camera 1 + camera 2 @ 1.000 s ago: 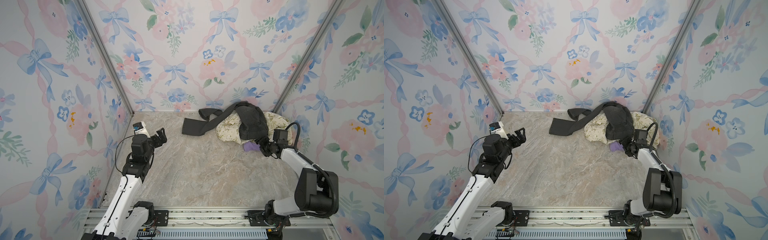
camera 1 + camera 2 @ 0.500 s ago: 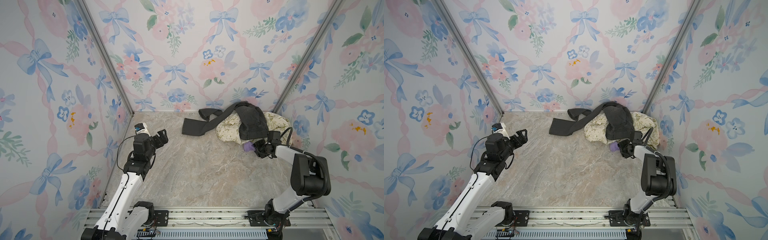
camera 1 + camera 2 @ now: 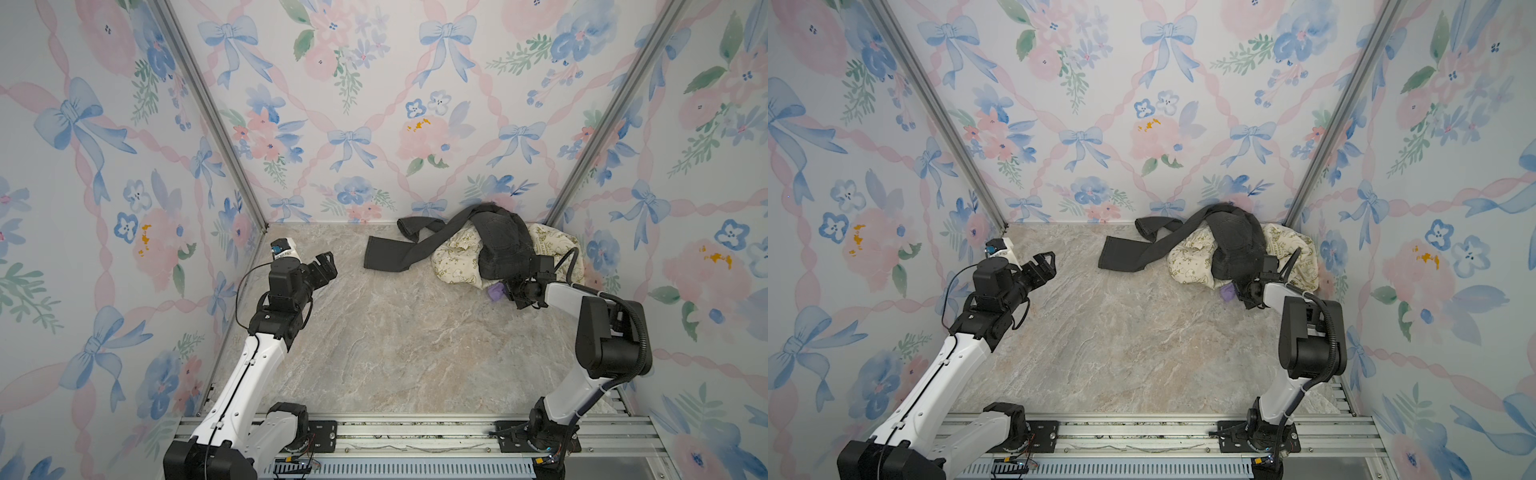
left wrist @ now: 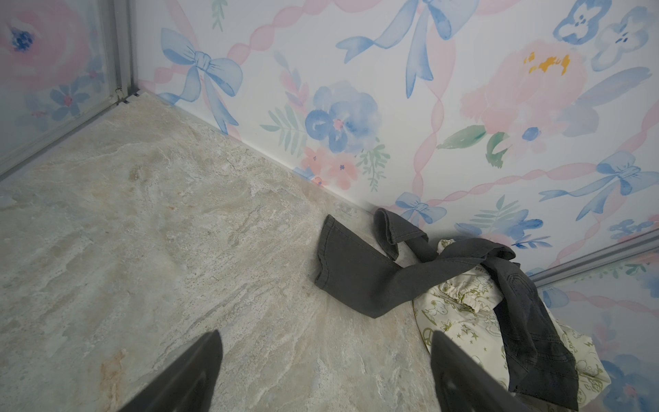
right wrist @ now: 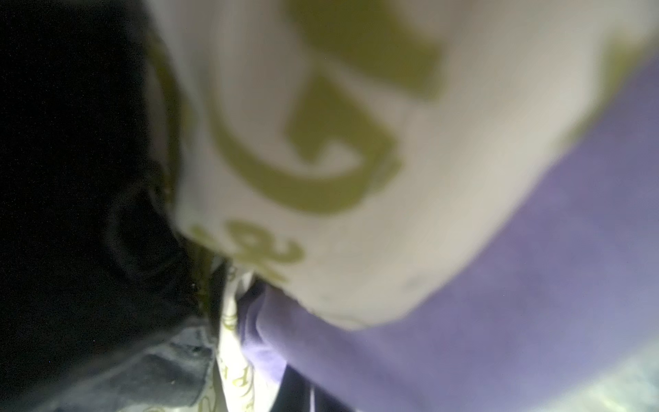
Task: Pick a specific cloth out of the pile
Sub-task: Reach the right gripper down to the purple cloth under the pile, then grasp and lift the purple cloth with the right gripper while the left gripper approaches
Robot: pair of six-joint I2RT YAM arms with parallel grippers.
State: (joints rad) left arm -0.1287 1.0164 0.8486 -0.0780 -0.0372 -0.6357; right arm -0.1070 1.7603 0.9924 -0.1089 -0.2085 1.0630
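1. We work on a marble-pattern tabletop (image 3: 395, 340) enclosed by floral wallpaper walls (image 3: 374, 104).
2. We locate the pile (image 3: 490, 253) in the far right corner, against the back wall. The dark grey pants (image 3: 503, 245) drape over the cream fabric with olive print (image 3: 453, 259). One pant leg lies flat on the tabletop, extending toward the left.
3. We locate the cloth (image 3: 495, 292) at the near edge of the pile. In both top views only a small lavender fold (image 3: 1227, 293) shows. It pokes out from beneath the cream fabric and rests on the tabletop.
4. We read the right wrist view as close and blurred. The cloth (image 5: 517, 285) fills one side, passing under the cream fabric (image 5: 321, 142). The pants (image 5: 71, 178) appear as a dark mass beside both.
5. We find the right gripper (image 3: 508, 291) low at the pile's near edge, jaws closed on the exposed lavender fold. Its fingers are partly visible in the right wrist view.
6. We find the left gripper (image 3: 327, 266) above the left side of the tabletop, well apart from the pile. Its jaws stand wide and hold nothing.
7. In the left wrist view the two fingers (image 4: 185, 378) frame bare tabletop, with the pant leg (image 4: 356, 278) beyond them.
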